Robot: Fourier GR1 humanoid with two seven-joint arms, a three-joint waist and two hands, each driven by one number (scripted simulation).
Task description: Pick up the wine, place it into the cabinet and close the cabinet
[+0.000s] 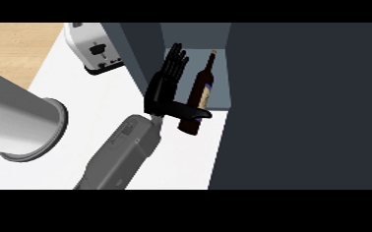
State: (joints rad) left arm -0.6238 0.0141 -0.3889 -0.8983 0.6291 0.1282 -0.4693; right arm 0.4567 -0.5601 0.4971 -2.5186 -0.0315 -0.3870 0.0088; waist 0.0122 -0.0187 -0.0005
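Wine bottle [201, 92] at the open cabinet [222, 86]: its neck points into the grey compartment and its base shows over the white table [87, 93] at the cabinet's front edge. The left hand [164, 86] lies just left of the bottle, fingers [174, 61] straight and together, thumb stretched across the bottle's lower body. A toaster [94, 49] and a grey cylinder [29, 123] stand further left on the table.

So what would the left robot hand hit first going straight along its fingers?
Probably the cabinet's back wall: the left robot hand points straight fingers into the open compartment, left of the wine bottle. Depth is unclear; it may brush the dark panel beside it.
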